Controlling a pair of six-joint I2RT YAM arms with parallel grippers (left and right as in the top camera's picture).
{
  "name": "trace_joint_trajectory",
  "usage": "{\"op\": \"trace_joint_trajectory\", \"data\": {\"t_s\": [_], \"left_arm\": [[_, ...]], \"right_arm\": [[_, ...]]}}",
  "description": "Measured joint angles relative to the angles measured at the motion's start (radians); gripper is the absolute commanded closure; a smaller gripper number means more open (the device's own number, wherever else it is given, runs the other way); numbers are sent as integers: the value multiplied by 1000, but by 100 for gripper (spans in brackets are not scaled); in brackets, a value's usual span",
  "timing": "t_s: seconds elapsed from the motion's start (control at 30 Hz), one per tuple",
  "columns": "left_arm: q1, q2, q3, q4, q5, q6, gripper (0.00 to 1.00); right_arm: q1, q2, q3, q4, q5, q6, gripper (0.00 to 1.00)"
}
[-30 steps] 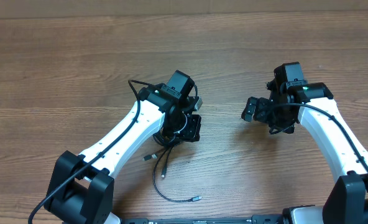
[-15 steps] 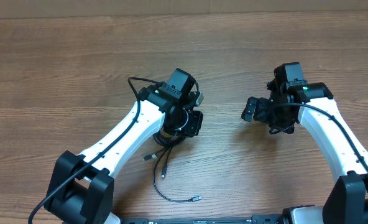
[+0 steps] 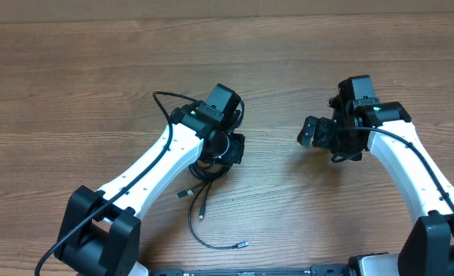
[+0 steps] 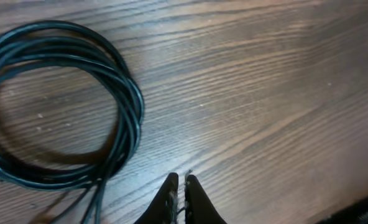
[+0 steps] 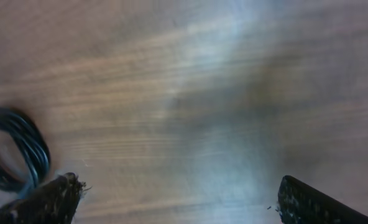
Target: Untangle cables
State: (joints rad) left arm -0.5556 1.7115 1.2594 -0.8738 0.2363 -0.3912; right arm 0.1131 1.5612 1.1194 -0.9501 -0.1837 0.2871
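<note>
From above, the left gripper (image 3: pixel 233 151) is down low over the table (image 3: pixel 74 77), right at the edge of the cables (image 3: pixel 204 175). These lie as a small dark coil partly under that arm. Loose tails run from the coil toward the near edge, and one ends in a silver tip. The right gripper (image 3: pixel 310 134) sits well apart on the other side, pointing toward the coil.

From the left wrist, the cables (image 4: pixel 129 106) form a round coil of several turns on the wood, filling the left side. The left gripper (image 4: pixel 181 183) has its jaws pressed together just right of the strands trailing off the coil. I can see nothing caught between them.

The right wrist view is blurred. The right gripper (image 5: pixel 178 182) has its jaws spread wide with only bare wood between. A bit of the cables (image 5: pixel 38 149) shows at the far left, near one fingertip.
</note>
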Motion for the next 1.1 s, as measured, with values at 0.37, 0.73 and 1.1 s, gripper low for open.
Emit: {"op": "trace_joint_trajectory", "data": {"t_s": [0.37, 0.73, 1.1], "left_arm": [[92, 0, 0, -80, -108, -3, 78], [211, 8, 0, -128, -156, 1, 73], [211, 8, 0, -84, -161, 1, 72]], "right_arm": [[1, 0, 0, 19, -225, -4, 23], [1, 0, 0, -10, -285, 5, 29], [1, 0, 0, -33, -292, 27, 28]]}}
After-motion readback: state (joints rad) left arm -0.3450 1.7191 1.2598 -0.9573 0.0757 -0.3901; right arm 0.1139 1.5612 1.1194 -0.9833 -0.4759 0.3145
